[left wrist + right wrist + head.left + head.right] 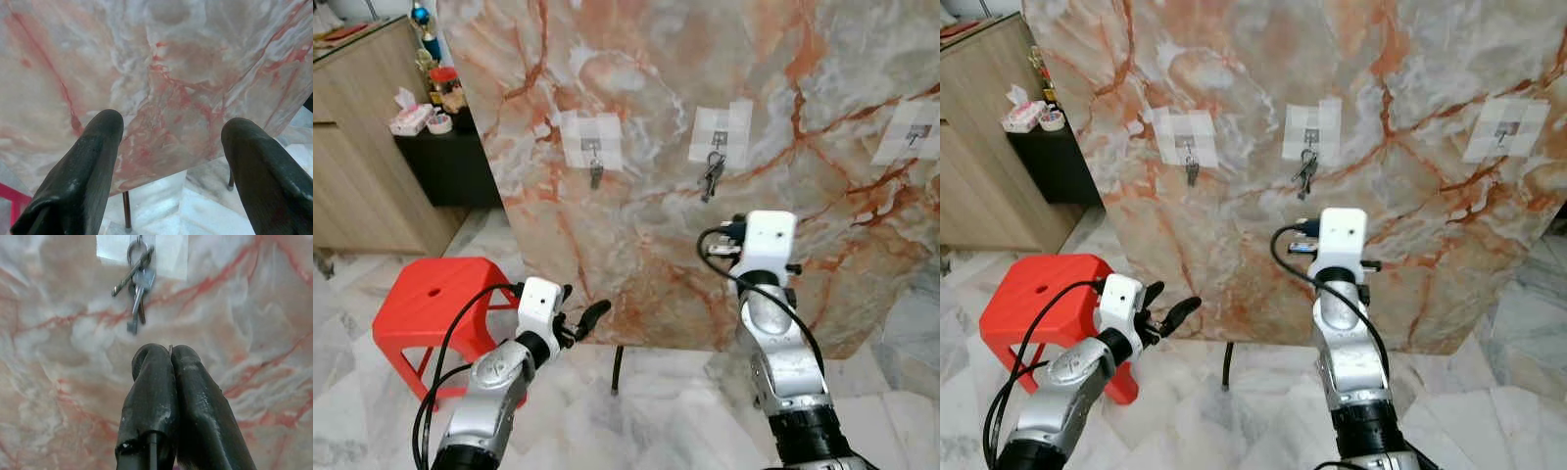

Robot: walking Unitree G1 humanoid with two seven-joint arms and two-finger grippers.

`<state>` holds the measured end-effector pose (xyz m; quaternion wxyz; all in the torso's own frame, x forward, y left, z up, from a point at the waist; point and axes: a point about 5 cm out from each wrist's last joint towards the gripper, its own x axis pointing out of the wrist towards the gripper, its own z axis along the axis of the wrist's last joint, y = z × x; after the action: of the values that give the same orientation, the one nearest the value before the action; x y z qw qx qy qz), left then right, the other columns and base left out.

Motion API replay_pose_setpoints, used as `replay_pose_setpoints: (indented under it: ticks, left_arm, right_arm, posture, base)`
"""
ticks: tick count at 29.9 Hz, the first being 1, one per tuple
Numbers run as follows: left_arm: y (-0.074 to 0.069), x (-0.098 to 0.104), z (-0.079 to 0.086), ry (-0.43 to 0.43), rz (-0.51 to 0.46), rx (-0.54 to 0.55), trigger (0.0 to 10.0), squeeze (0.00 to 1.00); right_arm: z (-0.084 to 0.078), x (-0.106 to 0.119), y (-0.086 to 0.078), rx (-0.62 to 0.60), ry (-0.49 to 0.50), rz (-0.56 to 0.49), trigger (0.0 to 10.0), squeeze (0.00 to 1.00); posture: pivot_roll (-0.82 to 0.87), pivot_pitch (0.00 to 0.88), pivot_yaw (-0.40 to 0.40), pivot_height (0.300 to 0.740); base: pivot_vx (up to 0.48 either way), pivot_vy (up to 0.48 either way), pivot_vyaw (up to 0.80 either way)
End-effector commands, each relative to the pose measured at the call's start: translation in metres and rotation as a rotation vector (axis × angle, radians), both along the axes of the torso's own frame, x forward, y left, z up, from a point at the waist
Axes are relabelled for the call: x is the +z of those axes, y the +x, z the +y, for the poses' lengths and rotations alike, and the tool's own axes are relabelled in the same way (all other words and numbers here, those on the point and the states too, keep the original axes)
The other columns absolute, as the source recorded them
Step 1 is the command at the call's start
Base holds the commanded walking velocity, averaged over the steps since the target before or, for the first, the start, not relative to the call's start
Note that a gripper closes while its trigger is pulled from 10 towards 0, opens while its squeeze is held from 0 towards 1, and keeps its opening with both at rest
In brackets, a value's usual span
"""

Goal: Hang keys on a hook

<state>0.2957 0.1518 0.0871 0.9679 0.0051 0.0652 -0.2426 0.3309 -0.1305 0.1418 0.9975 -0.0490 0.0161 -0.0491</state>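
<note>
A bunch of keys (711, 176) hangs by its ring from the middle hook (718, 135) of an upright marble board (656, 245). A single key (596, 174) hangs from the left hook, and the right hook (917, 132) carries nothing I can see. My right gripper (171, 352) is shut, its fingertips pressed together a little below the key bunch (136, 289) and clear of it. My left gripper (578, 318) is held low before the board's lower left, open, with only marble between its fingers (98, 147).
A red plastic stool (431, 299) stands on the floor at the left, close to my left arm. Behind it are a wooden cabinet (352, 147) and a black shelf (450, 162) with small items. A thin black leg (617, 367) props the board on the marble floor.
</note>
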Motion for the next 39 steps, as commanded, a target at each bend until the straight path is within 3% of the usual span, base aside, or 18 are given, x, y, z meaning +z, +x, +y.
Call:
replay_pose_setpoints:
  ticks: [1,6,14,20,39]
  left_arm:
    - [-0.001,0.001,0.001,0.003,0.012,-0.011,10.0,0.0]
    - [-0.002,0.0,0.0,-0.005,0.023,-0.02,10.0,0.0]
    - [-0.001,0.0,0.005,-0.004,0.011,0.026,10.0,0.0]
    - [-0.006,-0.004,0.008,-0.025,0.014,0.064,10.0,0.0]
    - [-0.001,0.004,0.004,-0.047,-0.008,0.041,10.0,0.0]
  right_arm:
    - [-0.001,0.001,0.0,-0.004,0.017,0.008,10.0,0.0]
    - [-0.001,-0.003,-0.003,-0.036,0.106,0.05,10.0,0.0]
    - [0.003,-0.003,-0.004,-0.024,0.112,0.057,10.0,0.0]
    - [0.003,-0.005,-0.005,-0.015,0.108,0.07,10.0,0.0]
    - [0.013,-0.004,-0.002,0.046,0.086,0.105,10.0,0.0]
  posture:
    - [0.08,0.036,0.034,0.74]
    - [0.08,0.036,0.035,0.74]
    - [0.08,0.03,0.035,0.74]
    - [0.07,0.0,0.034,0.74]
    - [0.07,0.008,0.039,0.74]
  base:
    - [0.0,0.0,0.0]
    - [0.0,0.0,-0.32]
    - [0.0,0.0,-0.8]
    - [0.0,-0.352,-0.8]
    - [0.0,-0.081,-0.8]
